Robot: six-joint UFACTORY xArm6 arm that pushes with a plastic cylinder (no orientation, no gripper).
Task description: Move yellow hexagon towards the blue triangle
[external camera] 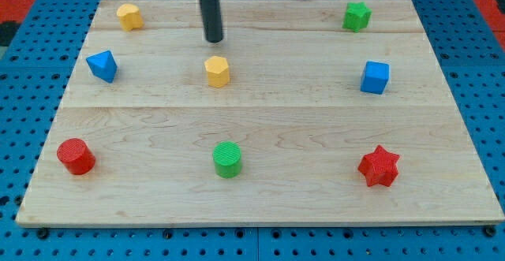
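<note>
The yellow hexagon (218, 71) sits on the wooden board, a little left of centre in the upper half. The blue triangle (102, 65) lies at the view's left, at about the same height. My tip (214, 39) is just above the yellow hexagon in the view, a short gap apart from it, not touching. The dark rod rises from there out of the view's top.
Another yellow block (129, 16) is at the top left, a green star-like block (357, 16) at the top right, a blue cube (375, 77) at the right, a red cylinder (76, 156) at the bottom left, a green cylinder (227, 159) at the bottom centre, a red star (379, 166) at the bottom right.
</note>
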